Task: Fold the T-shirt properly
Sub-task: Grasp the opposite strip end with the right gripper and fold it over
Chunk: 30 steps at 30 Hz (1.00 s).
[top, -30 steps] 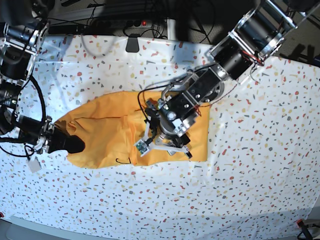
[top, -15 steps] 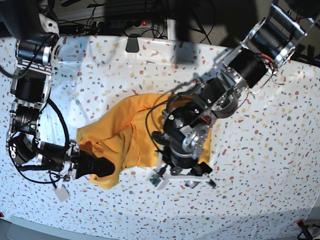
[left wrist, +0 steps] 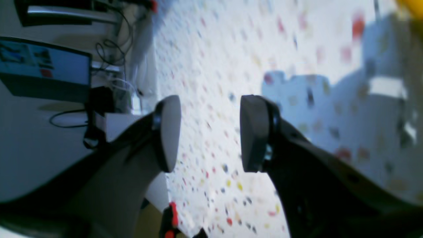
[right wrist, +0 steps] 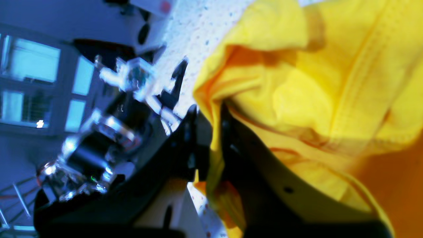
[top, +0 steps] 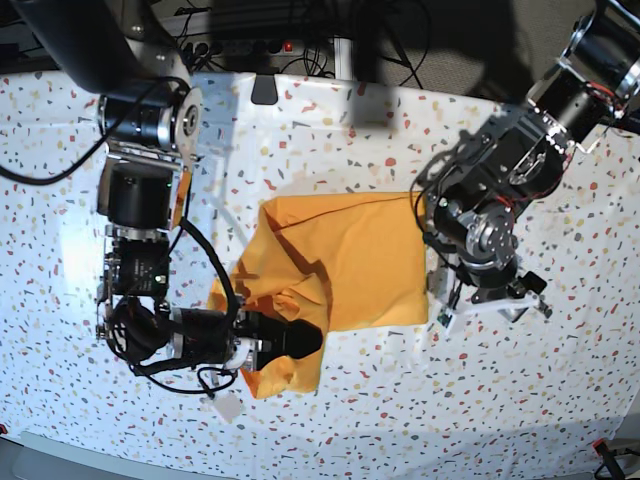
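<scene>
Two arms over the speckled table (top: 560, 400). Shirt (top: 350, 265) lies mid-table, partly folded, its left portion bunched and lifted. Right gripper (top: 305, 340) clenched on that bunched edge; wrist view shows yellow cloth pinched between the black fingers (right wrist: 231, 138), folds spilling to the right. Left gripper (left wrist: 210, 132) part open, nothing between its pads (left wrist: 170, 132), hanging just beside the shirt's right edge, probably clear of the cloth, though that wrist view is blurred.
</scene>
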Motion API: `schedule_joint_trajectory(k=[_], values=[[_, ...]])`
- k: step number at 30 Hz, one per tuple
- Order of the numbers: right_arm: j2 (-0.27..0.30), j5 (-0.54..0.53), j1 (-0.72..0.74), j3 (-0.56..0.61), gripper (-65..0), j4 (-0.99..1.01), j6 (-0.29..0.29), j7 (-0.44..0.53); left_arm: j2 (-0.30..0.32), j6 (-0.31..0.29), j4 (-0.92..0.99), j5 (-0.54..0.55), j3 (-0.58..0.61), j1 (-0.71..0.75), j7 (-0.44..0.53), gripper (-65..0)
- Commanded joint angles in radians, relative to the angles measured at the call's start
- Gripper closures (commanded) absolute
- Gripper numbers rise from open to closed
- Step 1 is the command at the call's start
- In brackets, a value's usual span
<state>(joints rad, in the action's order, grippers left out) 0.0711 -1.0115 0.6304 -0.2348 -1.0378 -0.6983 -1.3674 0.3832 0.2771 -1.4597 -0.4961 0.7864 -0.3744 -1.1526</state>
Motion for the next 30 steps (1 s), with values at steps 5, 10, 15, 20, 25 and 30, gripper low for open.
schedule_joint_trajectory(k=[5, 10, 15, 20, 25, 30], values=[[-0.085, 0.105, 0.037, 0.0, 0.0, -0.016, 0.0, 0.102, 0.019, 0.024, -0.017, -0.01, -0.008, 0.051, 0.029, -27.5], [-0.177, 0.258, 0.036, 0.0, 0.0, -0.016, 0.0, 0.174, 0.017, 0.052, -0.017, -0.01, -0.009, 0.095, 0.053, -27.5], [-0.228, 0.337, 0.036, 0.0, 0.0, -0.015, 0.0, 0.182, 0.019, 0.052, -0.018, -0.012, -0.009, 0.092, 0.049, -27.5], [-0.228, 0.361, 0.028, 0.008, 0.0, -0.015, 0.0, 0.18, 0.019, 0.052, -0.018, -0.012, -0.009, 0.092, 0.05, -27.5], [-0.228, 0.351, 0.028, 0.008, 0.0, -0.015, 0.0, 0.162, 0.019, 0.053, -0.022, -0.012, -0.008, 0.092, 0.054, -27.5], [-0.228, 0.314, 0.024, 0.039, -7.3, -0.015, 0.0, 0.162, 0.019, 0.052, -0.023, -0.012, -0.008, 0.092, 0.055, -27.5]])
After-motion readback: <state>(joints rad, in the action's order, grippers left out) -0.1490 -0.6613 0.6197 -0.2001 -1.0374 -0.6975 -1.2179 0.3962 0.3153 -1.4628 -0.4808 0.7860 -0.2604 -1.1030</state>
